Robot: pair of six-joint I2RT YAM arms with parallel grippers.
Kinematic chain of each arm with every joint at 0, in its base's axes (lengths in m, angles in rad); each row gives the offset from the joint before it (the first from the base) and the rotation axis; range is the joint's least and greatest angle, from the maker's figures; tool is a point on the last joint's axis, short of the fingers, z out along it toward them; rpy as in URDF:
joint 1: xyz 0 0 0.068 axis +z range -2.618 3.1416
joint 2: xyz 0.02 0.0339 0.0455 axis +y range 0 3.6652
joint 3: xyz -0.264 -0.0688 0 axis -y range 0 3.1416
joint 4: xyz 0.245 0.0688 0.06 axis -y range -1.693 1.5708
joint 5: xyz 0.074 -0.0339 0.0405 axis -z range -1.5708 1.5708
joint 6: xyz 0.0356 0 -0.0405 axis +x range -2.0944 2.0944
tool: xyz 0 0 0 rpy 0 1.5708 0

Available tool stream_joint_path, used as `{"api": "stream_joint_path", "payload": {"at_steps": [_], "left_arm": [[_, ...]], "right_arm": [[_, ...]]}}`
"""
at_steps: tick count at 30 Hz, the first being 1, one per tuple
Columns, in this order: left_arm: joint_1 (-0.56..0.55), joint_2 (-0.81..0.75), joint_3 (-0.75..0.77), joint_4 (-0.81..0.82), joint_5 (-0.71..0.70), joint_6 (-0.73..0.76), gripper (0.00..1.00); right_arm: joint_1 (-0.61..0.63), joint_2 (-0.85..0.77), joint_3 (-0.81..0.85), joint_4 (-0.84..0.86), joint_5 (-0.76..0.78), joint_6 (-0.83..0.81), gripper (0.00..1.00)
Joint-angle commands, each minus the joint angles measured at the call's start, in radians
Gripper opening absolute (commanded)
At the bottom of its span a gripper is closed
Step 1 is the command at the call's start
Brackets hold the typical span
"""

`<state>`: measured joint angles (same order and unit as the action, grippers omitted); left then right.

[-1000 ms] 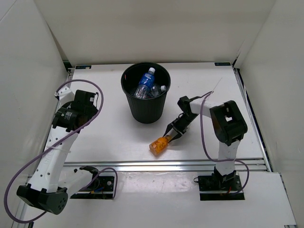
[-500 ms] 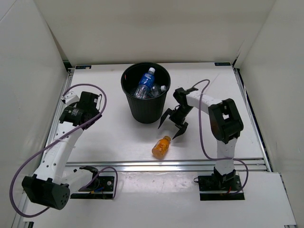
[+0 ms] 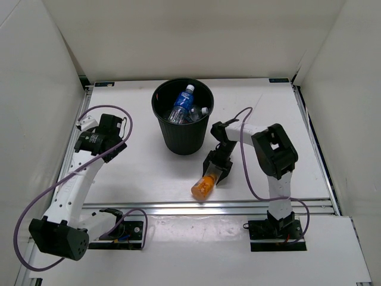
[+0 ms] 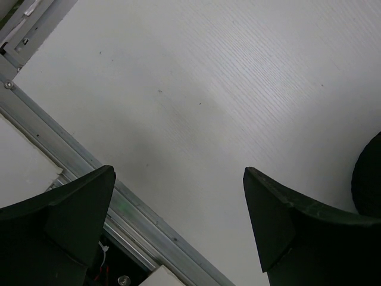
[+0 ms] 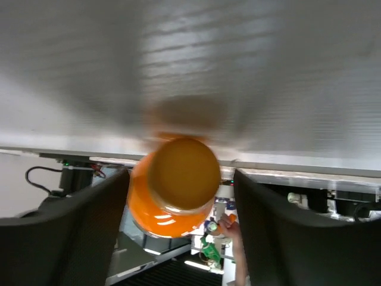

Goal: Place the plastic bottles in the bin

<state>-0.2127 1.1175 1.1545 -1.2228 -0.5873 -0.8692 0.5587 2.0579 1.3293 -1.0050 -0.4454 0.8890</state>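
The pick-up of the orange bottle [image 3: 202,187] is in hand: it lies on the desk [image 3: 143,173] before the bin [image 3: 181,143], straddled by the spread right fingers [image 5: 262,226], not yet pinched. Closing and lifting are called for next. The left fingers [image 4: 65,214] are spread, empty.

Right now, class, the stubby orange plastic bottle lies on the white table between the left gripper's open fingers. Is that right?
No: the stubby orange plastic bottle lies between the right gripper's open fingers, not the left's, per the top external view.
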Motion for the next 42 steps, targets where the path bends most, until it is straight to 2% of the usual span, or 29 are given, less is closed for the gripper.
{"api": "stream_joint_path", "payload": {"at_steps": [1,2,3,10,15,19,23,24,25,28,30,33,36,39,42], "left_arm": [[0.009,-0.062,-0.025,-0.026,-0.005,-0.008,1.0],[0.009,-0.074,-0.026,-0.026,-0.005,-0.019,1.0],[0.009,-0.084,-0.041,-0.026,0.004,-0.019,1.0],[0.009,-0.084,-0.052,-0.026,0.026,-0.05,1.0],[0.009,-0.073,-0.07,0.017,0.057,-0.068,1.0],[0.009,-0.051,-0.081,0.084,0.115,-0.077,1.0],[0.009,0.03,-0.091,0.173,0.168,-0.063,1.0],[0.009,0.083,-0.073,0.189,0.178,-0.063,1.0],[0.009,0.114,-0.058,0.2,0.178,-0.063,1.0],[0.009,0.249,0.011,0.218,0.233,-0.051,1.0],[0.009,0.341,0.069,0.204,0.251,-0.06,1.0],[0.009,0.401,0.129,0.194,0.264,-0.06,1.0],[0.009,0.436,0.155,0.194,0.274,-0.06,1.0],[0.009,0.47,0.166,0.227,0.312,-0.022,1.0],[0.009,0.536,0.203,0.227,0.336,-0.022,1.0]], "right_arm": [[0.006,0.031,-0.062,0.009,-0.012,0.028,0.67],[0.006,0.031,-0.062,0.009,-0.012,0.028,0.61],[0.006,0.031,-0.071,0.009,-0.012,0.028,0.5],[-0.006,-0.059,-0.071,-0.033,0.052,0.01,0.21],[-0.063,-0.212,-0.035,-0.134,0.149,-0.016,0.08],[-0.1,-0.373,0.097,-0.257,0.255,-0.051,0.02],[-0.143,-0.42,0.353,-0.369,0.313,-0.082,0.0],[-0.155,-0.404,0.525,-0.432,0.342,-0.082,0.0],[-0.155,-0.384,0.623,-0.457,0.343,-0.094,0.0],[-0.2,-0.352,0.883,-0.457,0.266,-0.09,0.0],[-0.21,-0.309,0.985,-0.457,0.237,-0.076,0.0],[-0.21,-0.288,1.042,-0.425,0.211,-0.065,0.0],[-0.21,-0.288,0.989,-0.296,0.148,-0.096,0.0],[-0.2,-0.26,1.018,-0.166,0.111,-0.137,0.0],[-0.2,-0.202,1.12,-0.115,0.111,-0.157,0.07]]}}
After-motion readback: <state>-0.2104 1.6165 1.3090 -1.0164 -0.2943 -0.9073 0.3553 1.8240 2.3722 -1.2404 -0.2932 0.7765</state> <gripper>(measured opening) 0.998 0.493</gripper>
